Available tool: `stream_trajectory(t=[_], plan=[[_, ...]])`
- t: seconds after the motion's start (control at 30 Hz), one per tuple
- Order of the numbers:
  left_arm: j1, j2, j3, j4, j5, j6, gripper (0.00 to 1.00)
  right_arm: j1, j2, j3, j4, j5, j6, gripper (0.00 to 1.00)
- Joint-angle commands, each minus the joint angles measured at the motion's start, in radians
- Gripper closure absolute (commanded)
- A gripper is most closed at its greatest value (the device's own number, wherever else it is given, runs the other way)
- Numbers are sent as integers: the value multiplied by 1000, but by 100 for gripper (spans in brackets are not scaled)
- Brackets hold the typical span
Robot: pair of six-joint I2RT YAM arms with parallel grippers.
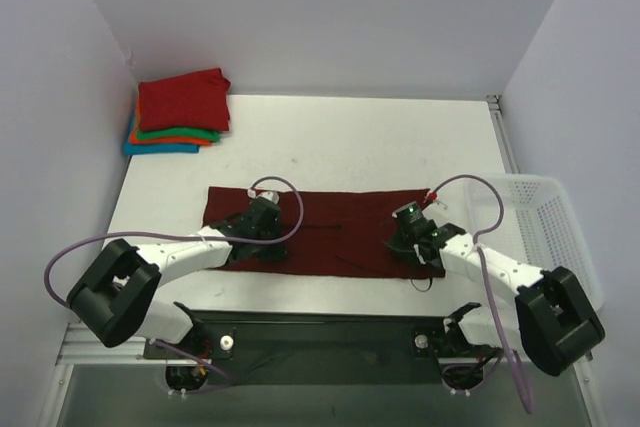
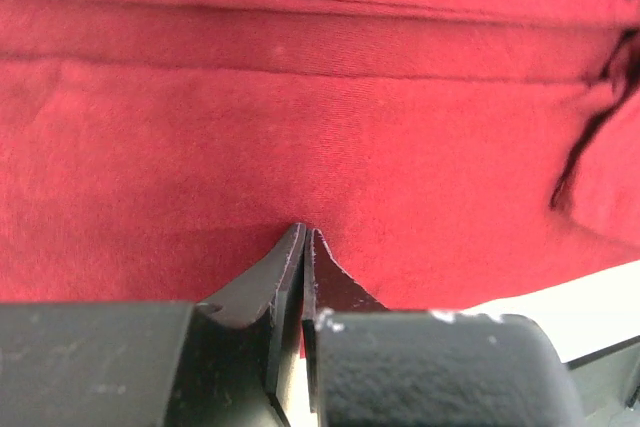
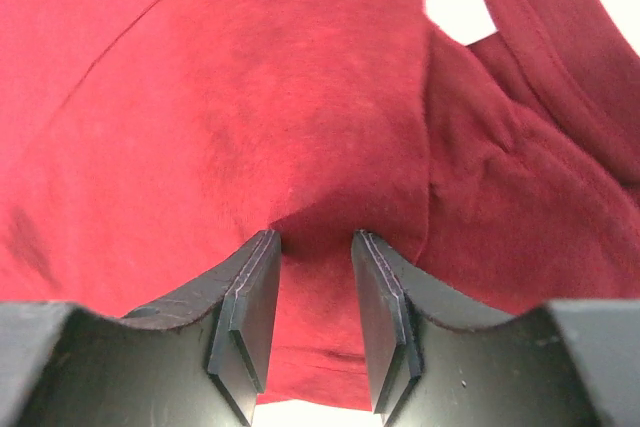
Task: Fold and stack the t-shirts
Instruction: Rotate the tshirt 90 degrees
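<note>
At the near edge of the table (image 1: 350,137), a maroon shirt (image 1: 330,232) is spread as a long strip from left to right, with the left gripper (image 1: 262,217) set down on its left part and the right gripper (image 1: 410,230) on its right part. A stack of folded shirts (image 1: 182,107) is seen at the far left corner, well apart from the strip, and a white basket (image 1: 545,217) at the right edge.

The main risk is judged to be an uneven grip. If the strip is lifted with only one side held, the cloth could be dragged askew and the fold spoiled. Too thin a pinch on the left could slip out under tension. On the right, several layers near the sleeve could be caught together, or none at all if the pads are closed too high.

In the left wrist view, the jaws are brought together with their tips at the cloth, near its near edge; a thin fold seems to be nipped between them. In the right wrist view, the jaws are held apart, and a low ridge of cloth is raised between the pads (image 3: 250,297) but is not clamped.
</note>
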Motion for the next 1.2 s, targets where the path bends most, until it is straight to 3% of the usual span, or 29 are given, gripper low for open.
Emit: stream_trajectory(t=[0.0, 0.2, 0.3, 0.47, 0.53, 0.63, 0.83, 0.93, 1.0, 1.17], plan=[[-52, 11, -6, 4, -27, -33, 89, -90, 130, 42, 57, -25, -53, 64], [-161, 55, 45, 39, -12, -125, 89, -219, 520, 391, 34, -172, -187, 64], [-187, 161, 114, 111, 31, -166, 89, -239, 762, 739, -97, -298, -268, 64], [-189, 414, 408, 221, 193, -194, 89, -239, 1118, 1396, -414, -430, -378, 64], [-189, 454, 485, 211, 204, -182, 87, -236, 1158, 1490, -449, -436, -440, 62], [-164, 428, 536, 203, 220, -145, 80, -239, 1125, 1531, -452, -401, -521, 59], [-117, 270, 441, 122, 212, -31, 69, -237, 961, 1469, -454, -266, -587, 54], [-126, 201, 396, 23, 179, 39, 72, -228, 875, 1368, -435, -217, -558, 55], [-132, 151, 329, 15, 183, 58, 78, -220, 838, 1300, -414, -208, -526, 56], [-192, 80, 223, -19, 146, 50, 87, -207, 766, 1075, -297, -261, -474, 59]])
